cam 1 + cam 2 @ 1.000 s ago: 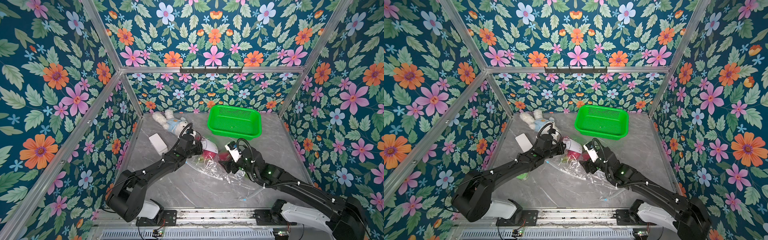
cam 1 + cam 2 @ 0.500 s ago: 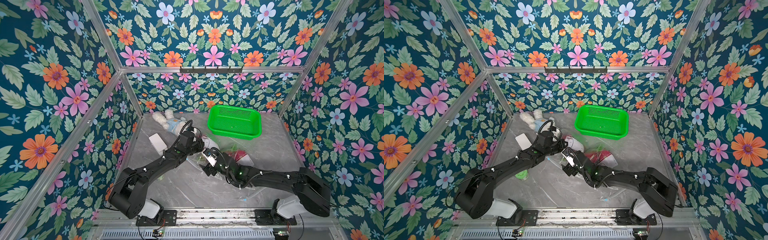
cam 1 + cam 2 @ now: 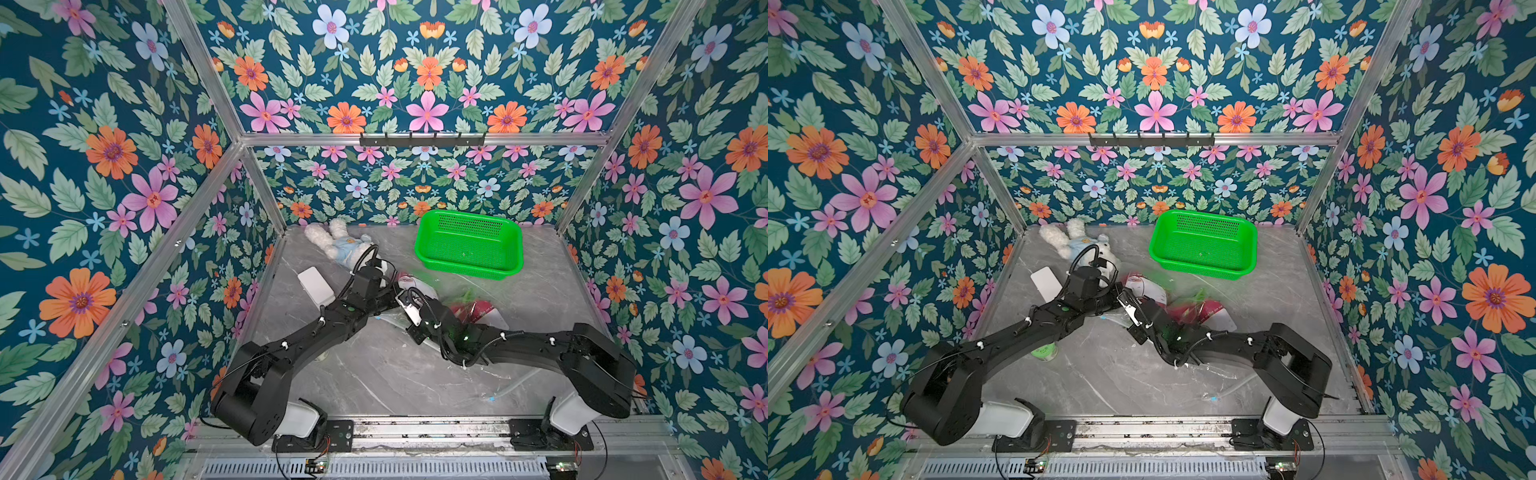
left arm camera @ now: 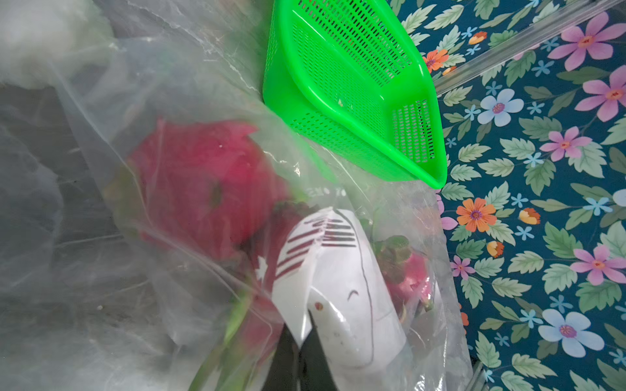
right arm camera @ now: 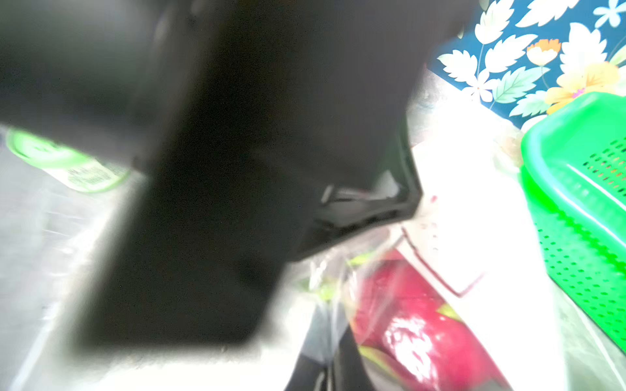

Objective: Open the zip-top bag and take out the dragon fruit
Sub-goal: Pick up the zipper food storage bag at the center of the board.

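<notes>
The clear zip-top bag (image 3: 422,287) lies in the middle of the table, with a white and dark-red label panel (image 4: 338,287). Magenta dragon fruit (image 4: 203,182) shows through the film, with another (image 4: 410,277) behind the label. It appears in a top view as a red blur (image 3: 1187,309), and one fruit (image 5: 416,325) is close in the right wrist view. My left gripper (image 4: 299,342) is shut on a fold of the label edge. My right gripper (image 5: 327,375) is shut on the clear film beside it. Both wrists meet at the bag's left end.
A green perforated basket (image 3: 517,249) stands at the back right, close behind the bag. A white plush toy (image 3: 336,245) and a flat white box (image 3: 316,284) lie at the back left. A green-capped bottle (image 3: 1044,353) lies under the left arm.
The right arm has swung left and stretched low across the table to the bag's left end, and its jaws went from open to shut. The bag's contents shifted right. The left arm barely moved.
</notes>
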`<action>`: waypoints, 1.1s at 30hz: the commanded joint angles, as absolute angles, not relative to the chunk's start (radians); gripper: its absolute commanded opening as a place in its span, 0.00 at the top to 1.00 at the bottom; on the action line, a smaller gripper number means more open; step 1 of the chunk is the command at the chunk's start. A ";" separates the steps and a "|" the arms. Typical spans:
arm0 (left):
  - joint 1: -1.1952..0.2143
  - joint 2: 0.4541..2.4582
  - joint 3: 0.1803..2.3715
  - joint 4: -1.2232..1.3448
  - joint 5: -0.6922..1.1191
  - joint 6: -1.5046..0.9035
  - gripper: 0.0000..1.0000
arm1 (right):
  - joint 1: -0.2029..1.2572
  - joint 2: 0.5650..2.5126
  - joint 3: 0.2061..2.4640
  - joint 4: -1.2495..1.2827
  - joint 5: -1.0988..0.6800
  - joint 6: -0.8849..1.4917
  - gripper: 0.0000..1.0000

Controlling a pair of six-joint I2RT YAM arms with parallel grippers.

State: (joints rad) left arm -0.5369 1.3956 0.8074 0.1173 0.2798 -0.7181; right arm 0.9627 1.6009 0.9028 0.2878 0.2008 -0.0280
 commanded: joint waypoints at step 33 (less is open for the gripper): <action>-0.482 1.470 0.643 0.842 0.686 -0.256 0.40 | 0.446 1.455 0.942 0.171 -0.616 0.434 1.00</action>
